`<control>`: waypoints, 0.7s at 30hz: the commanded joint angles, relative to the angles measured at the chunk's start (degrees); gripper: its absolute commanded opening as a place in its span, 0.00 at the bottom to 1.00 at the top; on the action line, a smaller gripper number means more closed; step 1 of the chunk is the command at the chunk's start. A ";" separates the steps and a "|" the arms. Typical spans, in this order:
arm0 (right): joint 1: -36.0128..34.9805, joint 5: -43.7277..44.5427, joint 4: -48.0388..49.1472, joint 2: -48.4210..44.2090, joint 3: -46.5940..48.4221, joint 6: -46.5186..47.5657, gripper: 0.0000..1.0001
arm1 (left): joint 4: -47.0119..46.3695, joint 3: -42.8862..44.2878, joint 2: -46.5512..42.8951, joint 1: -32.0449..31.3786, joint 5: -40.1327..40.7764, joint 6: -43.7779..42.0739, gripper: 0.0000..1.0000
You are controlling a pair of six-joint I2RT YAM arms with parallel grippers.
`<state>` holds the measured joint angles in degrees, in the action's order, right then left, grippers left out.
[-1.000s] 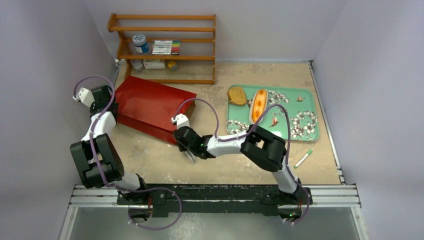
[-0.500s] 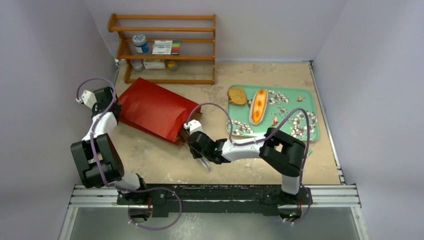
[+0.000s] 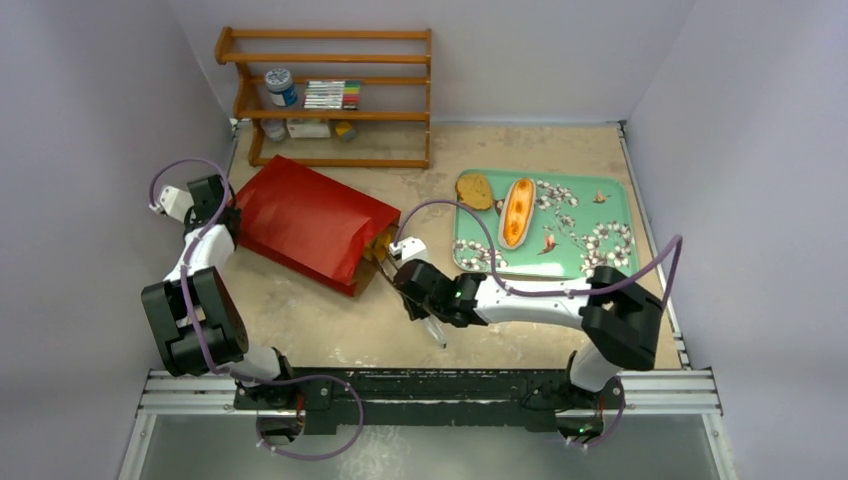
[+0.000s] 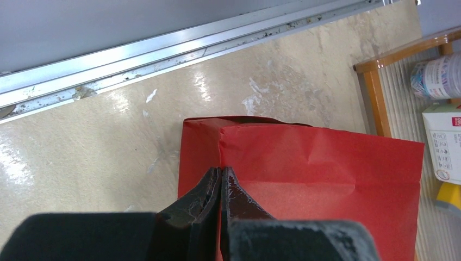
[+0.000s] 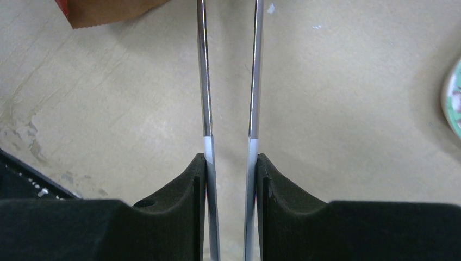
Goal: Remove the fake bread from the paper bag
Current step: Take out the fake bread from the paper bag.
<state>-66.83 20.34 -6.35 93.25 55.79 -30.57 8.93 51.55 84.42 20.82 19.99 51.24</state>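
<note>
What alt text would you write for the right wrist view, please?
The right gripper holds metal tongs, whose two thin arms run up the frame, apart, over the beige table. A brown corner of the paper bag shows top left, the green edge of the tray far right.

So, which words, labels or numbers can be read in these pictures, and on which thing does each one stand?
No text is legible in any view.
The white box on the shelf: small printed symbols, too blurred to read.
The jar: blue-printed label, too blurred.
The pack of coloured pens: too small.
The paper bag: plain red, no print visible.
</note>
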 commanded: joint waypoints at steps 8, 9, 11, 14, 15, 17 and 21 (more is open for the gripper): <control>-4.54 5.82 -14.51 -9.77 0.30 -8.51 0.00 | 1.16 -1.45 -0.24 0.01 6.48 8.85 0.00; -5.07 6.31 -15.56 -10.36 0.54 -9.47 0.00 | 1.52 -1.53 -0.16 0.01 6.95 9.22 0.00; -6.34 7.67 -17.84 -11.41 1.47 -11.16 0.00 | 2.20 -1.68 -0.04 0.01 7.79 10.21 0.00; -7.70 9.54 -21.51 -12.14 3.10 -13.97 0.00 | 3.62 -2.02 0.05 -0.08 8.84 12.48 0.00; -8.13 10.15 -22.72 -12.32 3.66 -14.75 0.00 | 4.07 -2.17 0.11 -0.08 9.10 13.20 0.00; -8.71 11.06 -24.41 -12.75 4.65 -16.30 0.00 | 4.97 -2.22 0.08 -0.12 9.67 14.66 0.00; -9.49 13.38 -28.75 -13.24 7.41 -18.99 0.00 | 6.76 -2.09 0.13 -0.33 10.82 16.15 0.00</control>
<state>-75.59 27.88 -30.02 82.35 58.15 -44.56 14.13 49.69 84.49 20.80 27.42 64.05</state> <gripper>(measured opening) 0.336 0.006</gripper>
